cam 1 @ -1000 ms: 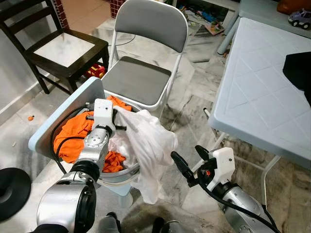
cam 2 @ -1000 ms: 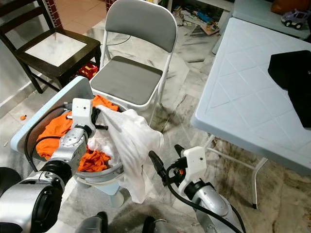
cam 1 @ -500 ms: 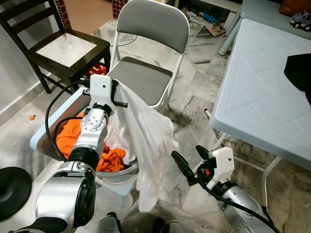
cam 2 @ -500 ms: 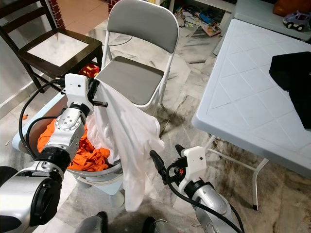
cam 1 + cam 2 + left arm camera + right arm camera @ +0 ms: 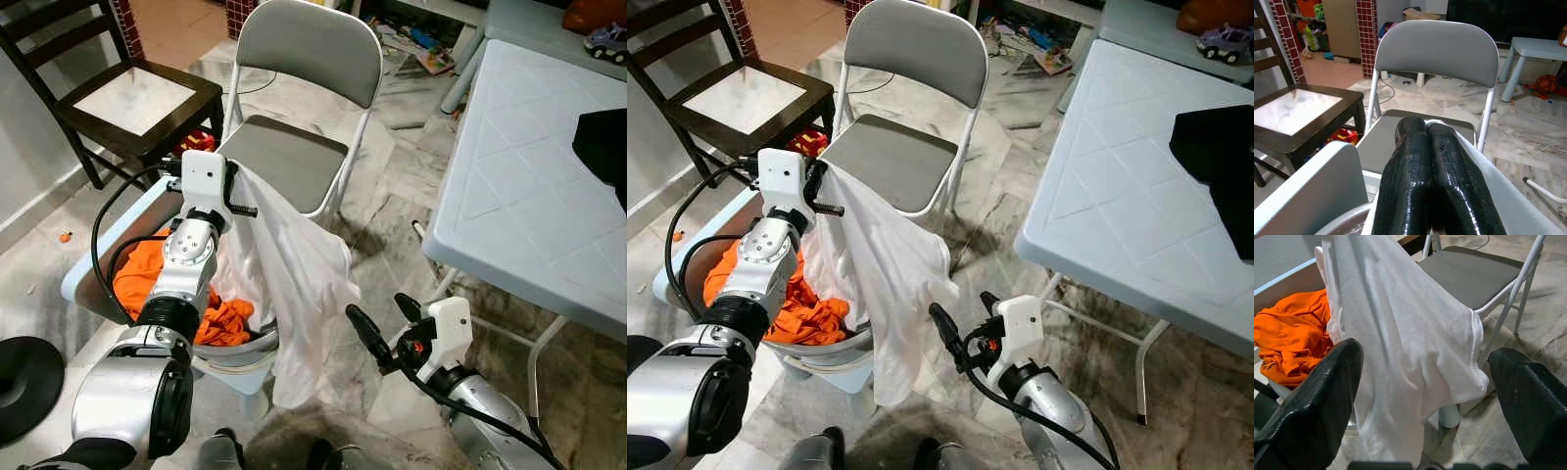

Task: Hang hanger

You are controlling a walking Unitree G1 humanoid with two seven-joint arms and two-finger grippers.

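Note:
My left gripper (image 5: 238,192) is shut on the top edge of a white garment (image 5: 296,286) and holds it up above a pale laundry basket (image 5: 82,284). The cloth hangs down over the basket's right rim. In the left wrist view the two black fingers (image 5: 1409,147) are pressed together with white cloth beside them. Orange clothes (image 5: 147,282) lie in the basket. My right gripper (image 5: 379,311) is open, low and to the right of the hanging garment (image 5: 1400,333), with nothing between its fingers.
A grey folding chair (image 5: 290,157) stands just behind the basket, a dark wooden chair (image 5: 127,98) to its left. A pale blue plastic table (image 5: 519,196) with a black garment (image 5: 602,142) is on the right. A black round base (image 5: 24,382) lies on the floor at left.
My left gripper rose and pulled the white garment up out of the basket; in the last half second it held still and the hem drew up slightly. The right arm stayed put.

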